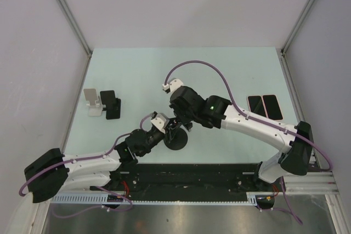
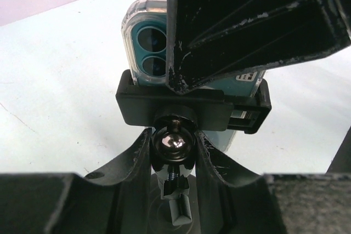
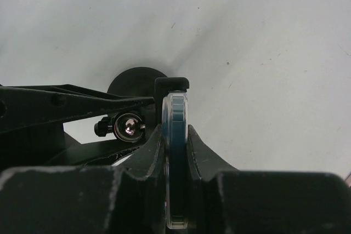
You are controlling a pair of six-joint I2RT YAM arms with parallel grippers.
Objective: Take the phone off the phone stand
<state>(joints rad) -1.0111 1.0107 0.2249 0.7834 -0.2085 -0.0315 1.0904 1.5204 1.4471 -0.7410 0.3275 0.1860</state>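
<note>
1. While the phone [image 3: 176, 110] sits clamped in the phone stand [image 2: 186, 108], we see the right tool [image 3: 175, 143] pinching it, one finger on each face.
2. We read the left tool [image 2: 173, 152] as closed around the stand's ball joint [image 2: 174, 140], just under the clamp.
3. Stand base rests on the tabletop [image 1: 219, 64], between both arms.
4. Two spare phones [image 1: 264, 106] lie far right and two other stands [image 1: 103, 104] far left, well apart.

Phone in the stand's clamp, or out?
In. The black clamp holds the teal phone across its back; right gripper shut on it.
</note>
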